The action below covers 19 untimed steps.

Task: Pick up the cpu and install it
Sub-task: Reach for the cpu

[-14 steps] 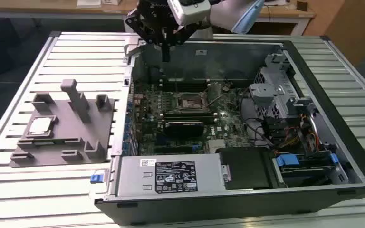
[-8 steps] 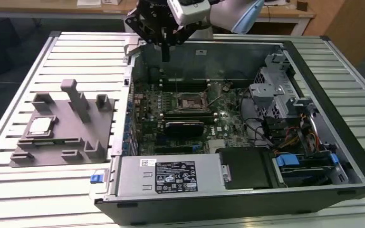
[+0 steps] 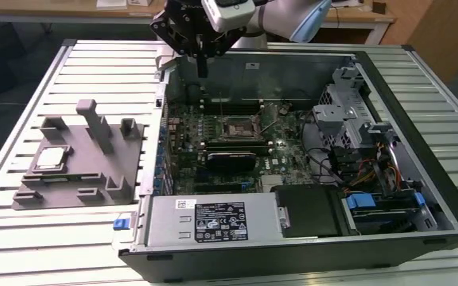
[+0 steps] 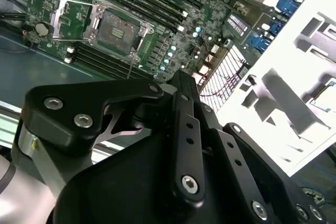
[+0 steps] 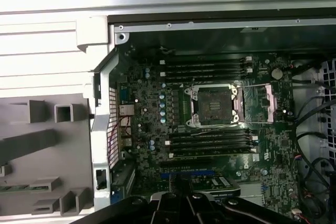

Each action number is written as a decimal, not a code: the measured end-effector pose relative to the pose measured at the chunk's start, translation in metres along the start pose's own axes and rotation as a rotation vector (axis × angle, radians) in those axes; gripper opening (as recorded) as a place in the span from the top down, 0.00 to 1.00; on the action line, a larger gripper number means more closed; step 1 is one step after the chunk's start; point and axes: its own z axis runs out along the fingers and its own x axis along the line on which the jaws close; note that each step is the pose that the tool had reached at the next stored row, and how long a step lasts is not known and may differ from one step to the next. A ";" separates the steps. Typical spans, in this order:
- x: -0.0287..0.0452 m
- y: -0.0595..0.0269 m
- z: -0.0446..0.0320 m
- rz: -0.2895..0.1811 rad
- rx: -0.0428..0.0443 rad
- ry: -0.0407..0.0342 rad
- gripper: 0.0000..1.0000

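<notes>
Above the far edge of the open computer case (image 3: pixel 420 119), toward the exterior view's left, the hand (image 3: pixel 203 72) hangs with its fingers pointing down and pressed together, nothing between them. It is clear of the motherboard (image 3: pixel 213 140) below. The cpu (image 3: pixel 52 158) is well apart from the hand: it lies flat, pale top up, in a shallow recess of the grey plastic fixture (image 3: pixel 86 161), which stands on the slatted metal surface (image 3: pixel 22 238) just beside the case on the exterior view's left. Upright posts of the fixture rise behind the chip and to its side. Inside the case, the dark square socket (image 3: pixel 240 126) sits near the middle of the board with no chip in it. In the first wrist view the socket (image 5: pixel 216 103) shows its metal frame swung open to one side, with rows of dark memory slots (image 5: pixel 210 69) running along both flanks, and the closed tips of the hand (image 5: pixel 176 182) lie over the board's edge. In the second wrist view the hand (image 4: pixel 181 77) is seen from behind its black linkages, with the socket (image 4: pixel 118 27) beyond and the fixture (image 4: pixel 294 77) brightly lit off to the side. A labelled power supply (image 3: pixel 213 220) fills the near end of the case.
</notes>
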 end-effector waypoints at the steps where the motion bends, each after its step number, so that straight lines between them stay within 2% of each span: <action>1: 0.0009 -0.0001 0.0001 0.000 0.0000 0.0000 0.89; 19: 0.0157 -0.0013 0.0016 0.000 0.0001 0.0004 0.89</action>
